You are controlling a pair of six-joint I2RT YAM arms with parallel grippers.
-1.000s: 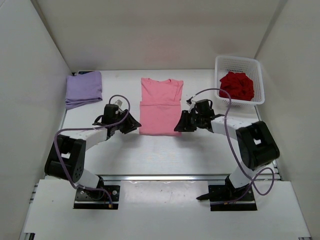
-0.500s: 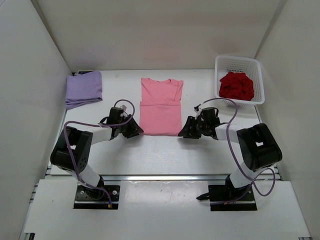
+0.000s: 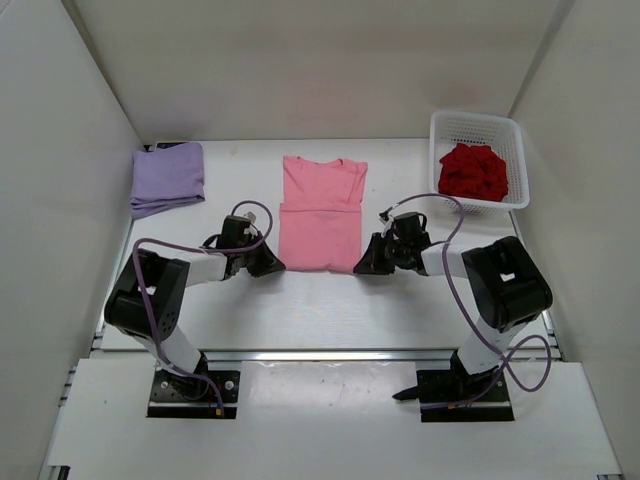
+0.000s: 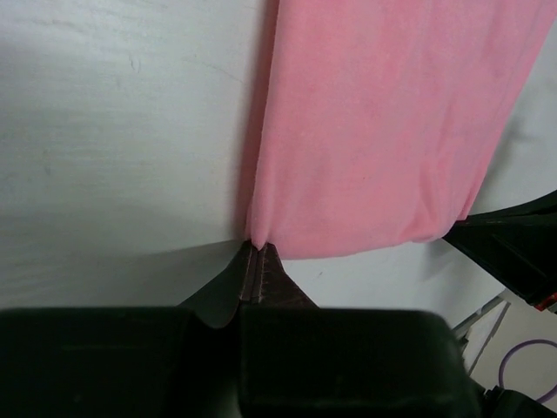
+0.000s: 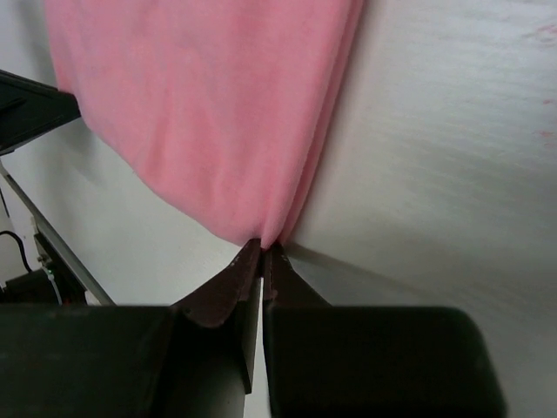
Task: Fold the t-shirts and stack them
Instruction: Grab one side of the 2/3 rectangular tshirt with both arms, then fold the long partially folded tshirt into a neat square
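The pink t-shirt lies flat mid-table, its sides folded in, collar toward the back. My left gripper is shut on its near left corner; in the left wrist view the pink fabric is pinched at the fingertips. My right gripper is shut on the near right corner, and the right wrist view shows the pink cloth nipped between the fingertips. A folded lavender t-shirt rests at the back left. The dark red t-shirt is crumpled inside the basket.
The white lattice basket stands at the back right corner. White walls enclose the table on three sides. A metal rail runs along the near edge by the arm bases.
Both grippers came down and inward to the pink shirt's near corners and shut on them. The near hem has bunched slightly; the shirt otherwise lies as before.
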